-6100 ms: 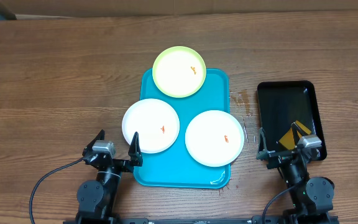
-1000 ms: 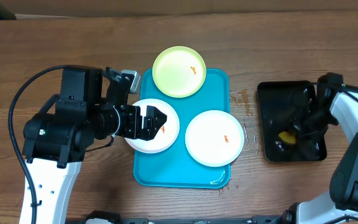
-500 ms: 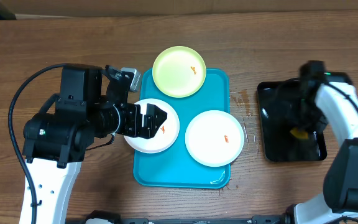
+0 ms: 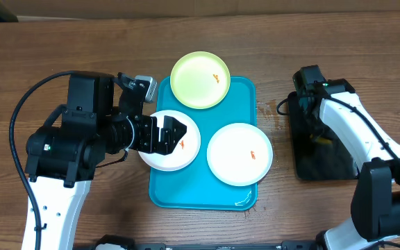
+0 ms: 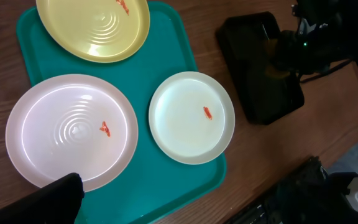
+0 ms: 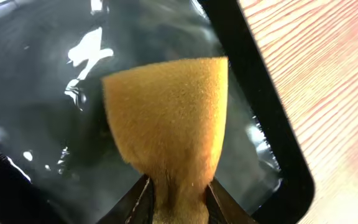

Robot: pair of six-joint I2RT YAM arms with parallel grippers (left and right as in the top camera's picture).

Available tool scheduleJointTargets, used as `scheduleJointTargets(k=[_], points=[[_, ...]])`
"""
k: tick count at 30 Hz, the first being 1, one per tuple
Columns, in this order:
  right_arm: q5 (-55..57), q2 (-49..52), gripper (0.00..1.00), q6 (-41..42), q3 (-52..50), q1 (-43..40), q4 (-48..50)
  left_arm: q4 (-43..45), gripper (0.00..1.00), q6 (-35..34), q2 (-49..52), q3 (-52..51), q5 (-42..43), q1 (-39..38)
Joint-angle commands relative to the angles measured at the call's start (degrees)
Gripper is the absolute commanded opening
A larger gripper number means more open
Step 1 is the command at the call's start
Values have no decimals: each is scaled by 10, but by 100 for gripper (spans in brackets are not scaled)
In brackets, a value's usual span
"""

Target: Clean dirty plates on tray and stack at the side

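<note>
Three plates lie on the turquoise tray [image 4: 203, 194]: a yellow-green one [image 4: 200, 80] at the back, a white one [image 4: 186, 156] at the left and another white one [image 4: 239, 153] at the right. Each carries a small orange smear. My left gripper [image 4: 174, 135] hovers open over the left white plate [image 5: 70, 130], holding nothing; one fingertip [image 5: 58, 196] shows at the frame's lower left. My right gripper [image 6: 178, 199] is shut on a yellow sponge [image 6: 166, 112], held above the wet black tray [image 6: 42, 124].
The glossy black tray [image 4: 325, 167] sits on the wooden table to the right of the turquoise tray, with my right arm [image 4: 339, 118] across it. Water drops [image 4: 266, 111] spot the wood between the two trays.
My right arm has come down over the black tray, and its gripper has closed on the sponge that lay there. The left arm has moved up and over the left white plate; the plates have not moved.
</note>
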Motion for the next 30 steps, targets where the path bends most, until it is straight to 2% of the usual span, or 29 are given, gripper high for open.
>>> scheduleJointTargets(k=[1, 6, 10, 14, 17, 19, 26, 30], points=[[60, 31, 27, 7, 3, -1, 0, -2, 100, 19, -5, 13, 1, -4], [71, 51, 26, 7, 3, -1, 12, -4, 100, 19, -5, 13, 12, -4], [55, 51, 30, -3, 5, 1, 27, -2, 100, 19, -5, 13, 12, -4], [27, 50, 30, -8, 28, -11, -4, -1, 100, 19, -5, 13, 12, -4], [-77, 43, 31, -13, 51, -48, -35, -1, 100, 19, -5, 13, 11, -4], [-163, 39, 35, -43, 51, -84, -35, -1, 100, 19, -5, 13, 11, -4], [-435, 40, 36, -157, 22, -263, -21, -2, 100, 20, -5, 13, 11, -4], [-522, 40, 41, -193, 3, -333, -11, 3, 100, 21, -5, 13, 5, -4]])
